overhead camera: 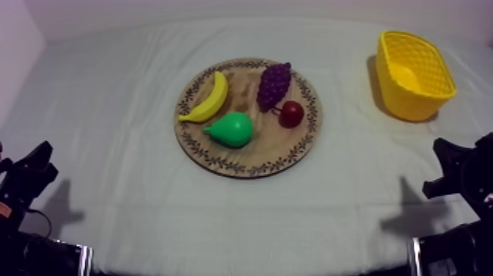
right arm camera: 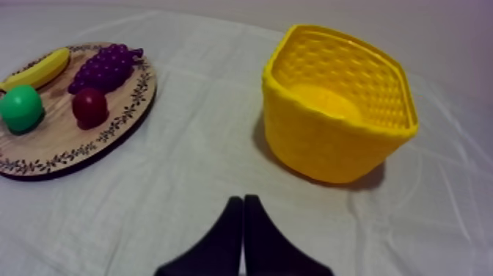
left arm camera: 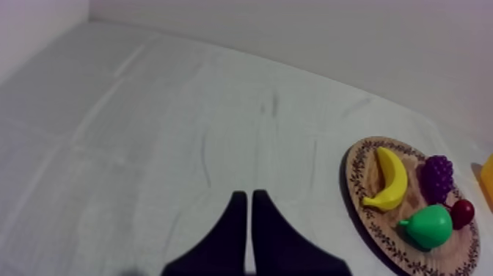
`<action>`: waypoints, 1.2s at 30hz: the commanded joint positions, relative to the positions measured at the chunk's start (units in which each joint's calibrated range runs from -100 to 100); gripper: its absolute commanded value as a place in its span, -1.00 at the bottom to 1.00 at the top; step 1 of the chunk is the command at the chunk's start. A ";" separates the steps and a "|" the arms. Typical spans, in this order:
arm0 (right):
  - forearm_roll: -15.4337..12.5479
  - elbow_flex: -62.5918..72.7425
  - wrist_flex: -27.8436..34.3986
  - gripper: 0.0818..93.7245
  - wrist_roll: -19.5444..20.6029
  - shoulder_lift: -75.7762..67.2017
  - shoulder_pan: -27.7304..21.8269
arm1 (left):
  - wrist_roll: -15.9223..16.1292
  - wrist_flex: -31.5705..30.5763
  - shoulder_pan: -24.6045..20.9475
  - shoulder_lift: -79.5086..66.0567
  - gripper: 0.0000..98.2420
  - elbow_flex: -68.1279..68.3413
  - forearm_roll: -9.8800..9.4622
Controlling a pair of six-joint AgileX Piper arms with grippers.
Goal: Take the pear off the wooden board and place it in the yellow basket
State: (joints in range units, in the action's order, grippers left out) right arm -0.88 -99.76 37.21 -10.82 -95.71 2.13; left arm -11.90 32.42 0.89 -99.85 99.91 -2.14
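Observation:
A green pear lies on the round wooden board at mid-table, near the board's front left; it also shows as the pear and the pear. The yellow basket stands at the back right, seen close as the basket, and nothing lies in it. My left gripper rests low at the left, its fingers together in a narrow wedge. My right gripper rests low at the right, likewise shut on nothing.
On the board lie a banana, a bunch of purple grapes and a small red fruit. Grey-white cloth covers the table. A wall runs along the table's far edge.

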 commanded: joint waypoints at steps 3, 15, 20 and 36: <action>-0.02 -0.02 0.05 -0.99 0.00 -0.05 0.02 | 0.01 0.00 0.01 0.02 -1.00 -0.02 -0.03; 1.48 1.36 5.47 -0.99 1.51 0.11 1.50 | -0.01 0.00 0.01 0.02 -1.00 -0.02 -0.03; 9.93 2.10 5.58 -0.99 9.53 4.90 5.65 | -0.01 0.00 0.01 0.02 -1.00 -0.02 -0.03; 20.44 30.82 20.16 -0.99 4.09 45.65 19.80 | 0.01 0.00 0.01 0.02 -1.00 -0.02 -0.03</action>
State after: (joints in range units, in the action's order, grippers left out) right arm 21.97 -78.04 53.10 3.00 -59.70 20.45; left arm -11.90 32.42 0.89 -99.85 99.91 -2.14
